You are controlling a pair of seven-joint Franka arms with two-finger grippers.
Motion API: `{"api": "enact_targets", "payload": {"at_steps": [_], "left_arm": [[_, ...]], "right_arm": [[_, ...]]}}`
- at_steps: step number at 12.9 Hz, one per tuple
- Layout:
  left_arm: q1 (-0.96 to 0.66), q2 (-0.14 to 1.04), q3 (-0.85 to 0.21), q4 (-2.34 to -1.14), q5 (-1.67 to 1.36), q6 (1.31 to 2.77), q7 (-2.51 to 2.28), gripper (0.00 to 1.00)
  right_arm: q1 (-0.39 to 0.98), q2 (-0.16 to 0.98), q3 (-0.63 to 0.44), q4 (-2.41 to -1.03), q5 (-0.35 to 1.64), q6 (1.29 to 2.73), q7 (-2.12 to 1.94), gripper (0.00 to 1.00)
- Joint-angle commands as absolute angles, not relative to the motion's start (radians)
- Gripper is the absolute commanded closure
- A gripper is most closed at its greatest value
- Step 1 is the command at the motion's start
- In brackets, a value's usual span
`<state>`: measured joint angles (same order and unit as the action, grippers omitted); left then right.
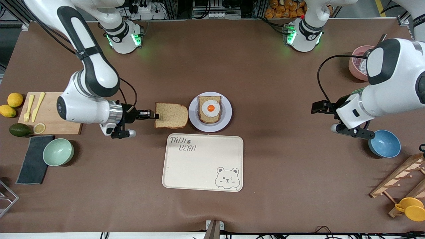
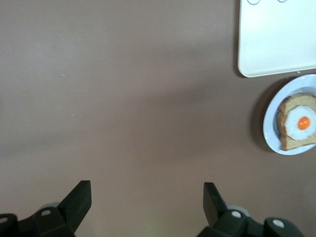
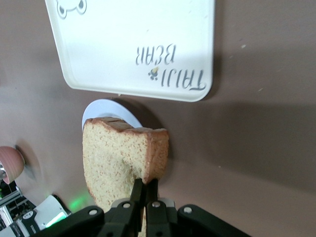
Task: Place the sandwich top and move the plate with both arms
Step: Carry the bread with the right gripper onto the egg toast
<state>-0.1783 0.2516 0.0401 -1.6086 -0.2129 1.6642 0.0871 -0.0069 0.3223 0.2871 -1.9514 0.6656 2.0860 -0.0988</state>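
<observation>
Where the right gripper (image 1: 153,115) meets the sandwich top (image 1: 171,115), the slice's edge toward the right arm's end of the table is pinched between the two fingers (image 3: 138,193), which are pressed nearly together on the bread; in the right wrist view the slice stands out from the fingertips with its crust edge away from them. Sandwich top: held lifted, over the brown table (image 1: 282,159) just beside the plate (image 1: 227,115), on the side toward the right arm's end. Plate: small, round, pale, resting on the table and bearing a second bread slice (image 1: 209,109) topped with a fried egg (image 1: 211,108). Tray (image 1: 203,162): cream, rectangular, marked with lettering and a bear drawing, set nearer the front camera than the plate and close to it. Left gripper (image 2: 147,200): held above bare table toward the left arm's end, well apart from the plate, fingers (image 2: 79,200) spread wide with nothing between them; the left arm is seen moving.
</observation>
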Motion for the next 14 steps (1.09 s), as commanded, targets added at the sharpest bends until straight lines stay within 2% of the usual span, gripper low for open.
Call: {"api": "enact_targets", "payload": {"at_steps": [1, 3, 10, 14], "left_arm": [[-0.158, 0.245, 0.037, -1.663, -0.287, 1.664, 0.138, 0.0], [-0.155, 0.256, 0.037, -1.696, -0.339, 1.664, 0.158, 0.0], [-0.156, 0.386, 0.037, -1.715, -0.552, 1.693, 0.201, 0.0], [-0.163, 0.445, 0.037, -1.756, -0.71, 1.712, 0.297, 0.0]], "right_arm": [[-0.012, 0.343, 0.36, -1.982, 0.666, 2.184, -0.059, 1.0], [0.011, 0.373, 0.409, -1.993, 0.664, 2.288, 0.003, 1.0], [0.176, 0.428, 0.413, -2.042, 0.664, 2.491, 0.11, 1.0], [0.215, 0.453, 0.413, -2.048, 0.664, 2.526, 0.156, 1.0]]}}
